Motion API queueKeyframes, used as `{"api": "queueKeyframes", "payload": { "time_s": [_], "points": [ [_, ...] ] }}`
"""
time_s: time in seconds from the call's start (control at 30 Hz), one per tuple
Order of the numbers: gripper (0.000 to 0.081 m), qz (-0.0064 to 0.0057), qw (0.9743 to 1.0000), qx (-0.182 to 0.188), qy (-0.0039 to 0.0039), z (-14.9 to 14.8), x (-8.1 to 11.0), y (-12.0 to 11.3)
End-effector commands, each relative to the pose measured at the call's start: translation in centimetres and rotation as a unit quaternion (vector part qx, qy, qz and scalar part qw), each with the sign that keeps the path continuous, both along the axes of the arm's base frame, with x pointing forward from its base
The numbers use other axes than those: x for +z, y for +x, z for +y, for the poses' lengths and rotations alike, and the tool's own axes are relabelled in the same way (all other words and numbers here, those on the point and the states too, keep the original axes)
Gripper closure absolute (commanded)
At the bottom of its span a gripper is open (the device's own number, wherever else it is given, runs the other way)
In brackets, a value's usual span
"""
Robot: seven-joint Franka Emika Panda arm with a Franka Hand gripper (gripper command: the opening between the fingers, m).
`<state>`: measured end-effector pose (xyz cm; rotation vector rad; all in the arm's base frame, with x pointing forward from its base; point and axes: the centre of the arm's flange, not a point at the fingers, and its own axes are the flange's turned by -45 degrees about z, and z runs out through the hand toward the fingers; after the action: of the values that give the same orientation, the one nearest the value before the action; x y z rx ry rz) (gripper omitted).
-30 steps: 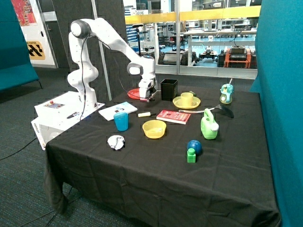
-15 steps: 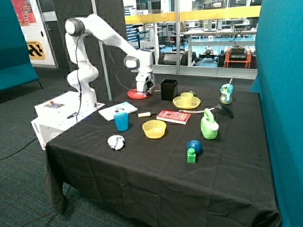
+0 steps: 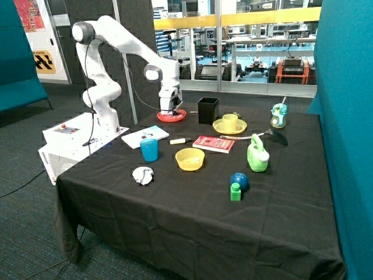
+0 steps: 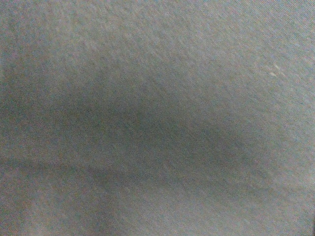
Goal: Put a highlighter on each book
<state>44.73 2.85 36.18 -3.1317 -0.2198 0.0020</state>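
Two books lie on the bench (image 3: 175,227) and neither yet carries a highlighter, so we judge the task barely begun; the white book (image 3: 144,136) sits at the edge nearest the robot's base, the red book (image 3: 213,143) lies toward the middle, and one pale highlighter (image 3: 178,140) rests on the cloth between them, touching neither. With the yellow bowl (image 3: 190,158) as our dial's centre, the highlighter is at about eleven o'clock, the red book at one, the blue cup (image 3: 149,150) at nine. Our gripper (image 3: 168,108) hangs over the red plate (image 3: 171,115) at the far edge, beside the black box (image 3: 208,110), well apart from the highlighter; we cannot tell whether its fingers are spread or pressed together. Next we judge it must travel left to the white book. Our wrist view shows only dark cloth; a second highlighter we cannot find.
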Motion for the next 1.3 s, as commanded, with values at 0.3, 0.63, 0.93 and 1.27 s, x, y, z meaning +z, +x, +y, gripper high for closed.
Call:
{"api": "queueKeyframes", "payload": {
  "time_s": [0.3, 0.63, 0.93, 1.27],
  "points": [
    [0.0808, -0.0008, 0.9967, 0.081, -0.00098, -5.2, 0.5, -2.1],
    [0.0808, -0.0008, 0.9924, 0.123, -0.00095, -6.8, -0.2, -2.6],
    [0.0808, -0.0008, 0.9927, 0.120, -0.00095, -9.1, -1.8, -3.5],
    [0.0808, -0.0008, 0.9927, 0.121, -0.00095, -10.3, -3.7, -4.1]
  ]
}}
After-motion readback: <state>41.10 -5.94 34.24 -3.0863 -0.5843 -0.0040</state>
